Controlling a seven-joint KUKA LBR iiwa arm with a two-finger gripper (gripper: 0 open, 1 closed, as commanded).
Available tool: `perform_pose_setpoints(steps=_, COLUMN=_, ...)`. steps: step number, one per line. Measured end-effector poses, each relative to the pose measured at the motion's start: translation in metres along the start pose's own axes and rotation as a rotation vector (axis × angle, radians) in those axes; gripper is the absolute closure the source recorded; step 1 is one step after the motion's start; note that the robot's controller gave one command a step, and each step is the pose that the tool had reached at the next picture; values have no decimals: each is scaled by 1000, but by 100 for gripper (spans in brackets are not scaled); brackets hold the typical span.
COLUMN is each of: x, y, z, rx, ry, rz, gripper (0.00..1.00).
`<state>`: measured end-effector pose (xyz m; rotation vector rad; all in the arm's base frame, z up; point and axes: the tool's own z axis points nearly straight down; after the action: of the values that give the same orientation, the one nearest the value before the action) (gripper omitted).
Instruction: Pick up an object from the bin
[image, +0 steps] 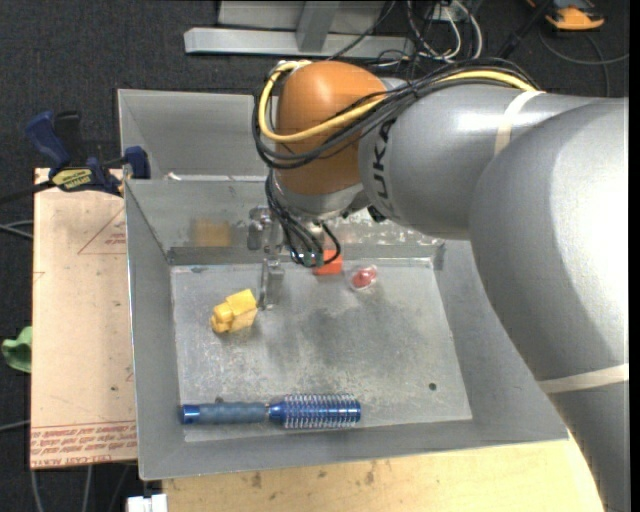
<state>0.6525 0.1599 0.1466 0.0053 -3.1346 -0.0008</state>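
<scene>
Dark floor and cables surround a grey bin (400, 360), and its bottom is nearly bare. The end effector (270, 278) hangs low near the back wall, just up and to the right of a yellow block (233, 313), apart from it as far as I can see. Open or closed? Can't tell from here, and nothing shows in its grasp. A red bit (362, 277) lies near on the other side. A blue brush (270, 411) lies along the front edge, well apart. By my read nothing's picked yet: the grip and the lift are all left.
</scene>
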Motion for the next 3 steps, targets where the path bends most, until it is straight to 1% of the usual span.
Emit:
perform_pose_setpoints(steps=1, x=47, y=27, z=77, rx=0, ry=-2, rz=-215, gripper=0)
perform_pose_setpoints(steps=2, x=44, y=26, z=73, rx=-1, ry=-10, rz=-213, gripper=100)
perform_pose_setpoints(steps=3, x=12, y=8, z=-38, rx=0, ry=-21, rz=-235, gripper=100)
